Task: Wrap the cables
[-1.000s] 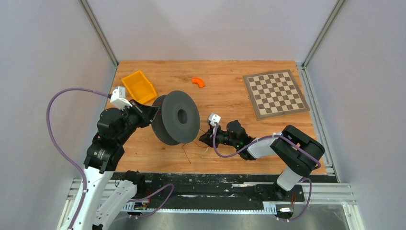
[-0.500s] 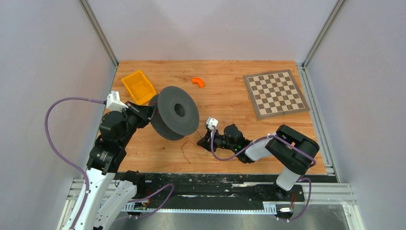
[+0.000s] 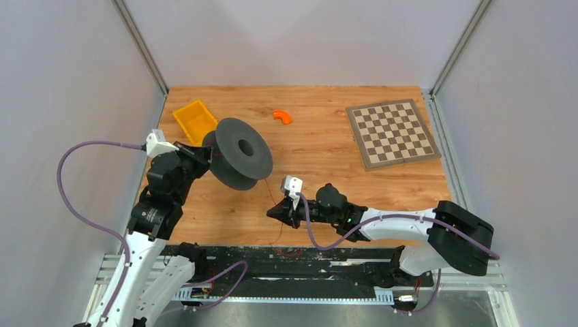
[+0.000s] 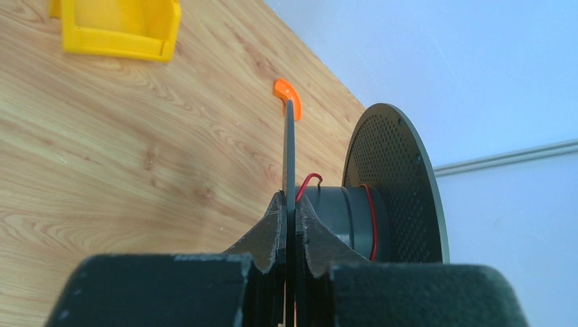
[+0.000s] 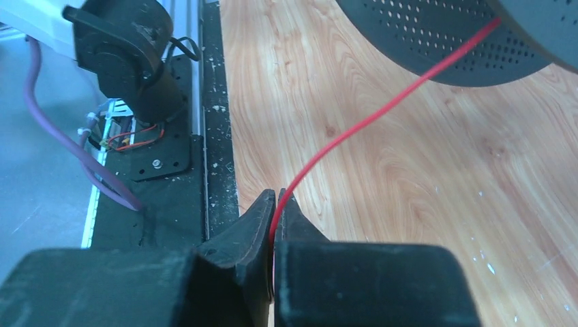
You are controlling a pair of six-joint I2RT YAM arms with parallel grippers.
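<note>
I read the right claw point(image 5: 275, 204) clamped on the cable point(image 5: 382, 107) at lower centre; the cable runs upper right to the spool point(image 5: 436, 34). Left claw point(image 4: 290, 204) grips the spool's flange, seemingly tight.

I count: one dark spool point(image 3: 238, 153), one thin red wire point(image 5: 409, 86), one yellow bin point(image 3: 193, 119), one orange curved piece point(image 3: 281, 116), one chessboard mat point(image 3: 392, 133).

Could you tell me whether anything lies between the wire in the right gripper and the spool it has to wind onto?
Nothing visible does: the wire runs free from the right gripper up to the spool.
</note>
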